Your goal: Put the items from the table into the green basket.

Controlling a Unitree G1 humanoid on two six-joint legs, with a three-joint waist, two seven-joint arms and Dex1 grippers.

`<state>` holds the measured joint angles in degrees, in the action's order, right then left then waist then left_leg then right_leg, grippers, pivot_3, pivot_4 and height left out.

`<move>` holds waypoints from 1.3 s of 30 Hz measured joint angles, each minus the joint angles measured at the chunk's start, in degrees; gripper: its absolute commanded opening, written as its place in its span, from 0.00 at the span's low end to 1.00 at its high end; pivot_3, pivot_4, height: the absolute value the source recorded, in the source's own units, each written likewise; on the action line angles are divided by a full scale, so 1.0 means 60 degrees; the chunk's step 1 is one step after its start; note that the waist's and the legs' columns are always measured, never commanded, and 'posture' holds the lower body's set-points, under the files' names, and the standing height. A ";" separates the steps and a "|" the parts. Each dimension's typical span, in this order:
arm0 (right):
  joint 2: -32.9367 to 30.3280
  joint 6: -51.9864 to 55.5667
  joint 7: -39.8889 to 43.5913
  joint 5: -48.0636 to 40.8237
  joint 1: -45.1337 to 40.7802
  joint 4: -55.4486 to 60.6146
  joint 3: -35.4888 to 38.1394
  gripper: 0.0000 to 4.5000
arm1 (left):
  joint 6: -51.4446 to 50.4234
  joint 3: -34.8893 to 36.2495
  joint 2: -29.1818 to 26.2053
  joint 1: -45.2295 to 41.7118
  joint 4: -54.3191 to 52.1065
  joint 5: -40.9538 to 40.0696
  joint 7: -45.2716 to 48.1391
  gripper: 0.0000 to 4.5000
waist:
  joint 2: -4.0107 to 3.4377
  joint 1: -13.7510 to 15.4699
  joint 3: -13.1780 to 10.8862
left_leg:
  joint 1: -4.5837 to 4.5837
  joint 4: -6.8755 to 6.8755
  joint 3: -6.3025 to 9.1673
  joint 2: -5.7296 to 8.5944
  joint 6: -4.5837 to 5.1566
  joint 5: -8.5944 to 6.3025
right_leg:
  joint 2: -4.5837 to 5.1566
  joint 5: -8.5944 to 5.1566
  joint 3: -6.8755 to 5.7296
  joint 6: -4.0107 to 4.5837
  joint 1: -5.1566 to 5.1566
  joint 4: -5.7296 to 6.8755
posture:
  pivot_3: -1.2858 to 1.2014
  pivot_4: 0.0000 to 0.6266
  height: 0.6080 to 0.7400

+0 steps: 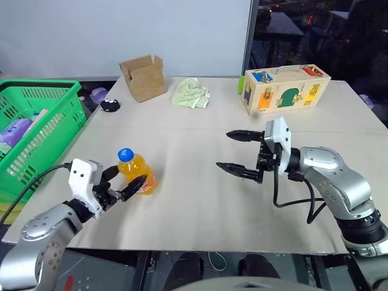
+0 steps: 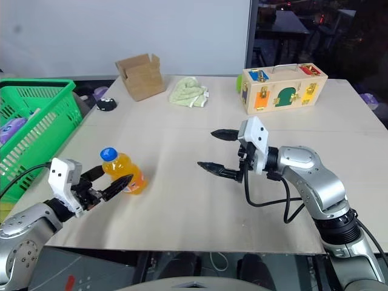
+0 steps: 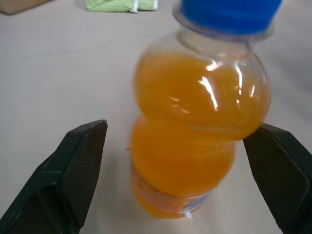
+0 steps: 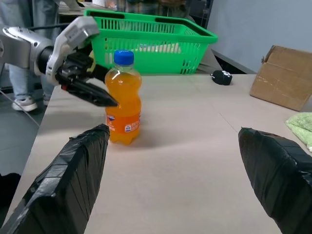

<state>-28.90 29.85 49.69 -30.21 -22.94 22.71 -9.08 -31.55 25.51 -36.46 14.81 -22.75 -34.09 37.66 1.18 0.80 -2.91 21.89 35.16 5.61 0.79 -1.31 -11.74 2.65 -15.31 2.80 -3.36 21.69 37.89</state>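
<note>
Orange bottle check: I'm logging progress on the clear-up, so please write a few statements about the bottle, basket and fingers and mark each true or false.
1. The bottle stands upright on the table. True.
2. The left gripper has its fingers shut tight on the bottle. False: they stand open on either side of it.
3. The bottle has a red cap. False: the cap is blue.
4. The right gripper is open and holds nothing. True.
5. The bottle lies inside the green basket. False: it is on the table beside the basket.

Orange-drink bottle [image 1: 136, 173] stands upright on the table [image 1: 200, 206]; carton perhaps inside green basket [image 1: 37, 121].
</note>
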 measured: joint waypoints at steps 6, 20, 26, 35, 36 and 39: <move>0.0002 0.0000 -0.0031 0.0002 0.0006 0.0017 0.0000 1.00 | 0.0304 -0.0423 0.0137 -0.0306 0.0381 0.0357 -0.0024 0.99 | -0.0001 -0.0003 0.0000 | -0.0001 0.0000 -0.0001 0.0000 0.0000 0.0000 | 0.0000 0.0000 0.0000 -0.0001 -0.0001 0.0001 | 0.54 0.00 1.00; 0.0004 0.0003 -0.0108 0.0001 0.0009 0.0176 0.0000 1.00 | 0.0904 -0.0714 0.0370 -0.0526 0.0981 0.0683 0.0141 0.67 | -0.0002 -0.0014 -0.0001 | -0.0002 0.0000 0.0000 -0.0001 0.0000 0.0000 | 0.0000 -0.0004 0.0001 -0.0008 0.0000 0.0001 | 0.54 0.00 1.00; 0.0005 0.0010 -0.0138 -0.0004 0.0026 0.0179 0.0000 1.00 | 0.0967 -0.0704 0.0427 -0.0526 0.1009 0.0675 0.0157 0.67 | -0.0003 -0.0011 -0.0001 | -0.0001 0.0000 0.0000 -0.0001 0.0000 0.0000 | 0.0000 -0.0007 0.0000 -0.0013 0.0000 0.0001 | 0.54 0.00 1.00; 0.0209 0.0008 -0.0126 -0.0018 0.0023 0.0178 -0.0008 1.00 | 0.0618 -0.0347 0.0495 -0.0640 0.0995 0.0381 -0.0157 0.67 | -0.0001 0.0000 -0.0002 | 0.0008 0.0000 0.0011 0.0000 0.0000 0.0000 | 0.0000 -0.0006 -0.0011 -0.0012 0.0002 -0.0002 | 0.55 0.00 1.00; 0.0217 0.0008 -0.0114 -0.0018 0.0022 0.0177 -0.0010 1.00 | 0.0595 -0.0302 0.0495 -0.0638 0.0993 0.0382 -0.0201 0.67 | -0.0001 0.0001 -0.0003 | 0.0009 0.0000 0.0011 0.0000 0.0000 0.0000 | 0.0000 -0.0006 -0.0010 -0.0011 0.0002 -0.0003 | 0.55 0.00 1.00; 0.0308 -0.0005 -0.0059 -0.0020 0.0022 0.0177 -0.0013 1.00 | 0.0566 -0.0255 0.0496 -0.0615 0.0993 0.0384 -0.0220 0.67 | 0.0000 0.0003 -0.0003 | 0.0010 0.0000 0.0011 0.0000 0.0000 0.0000 | 0.0000 -0.0007 -0.0011 -0.0012 0.0002 -0.0004 | 0.55 0.00 1.00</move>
<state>-27.05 29.82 49.34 -30.34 -22.81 23.78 -9.16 -28.16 23.98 -33.49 11.12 -16.80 -31.79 36.35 1.18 0.82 -2.93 21.95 35.16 5.68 0.79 -1.31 -11.74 2.65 -15.35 2.73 -3.44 21.71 37.86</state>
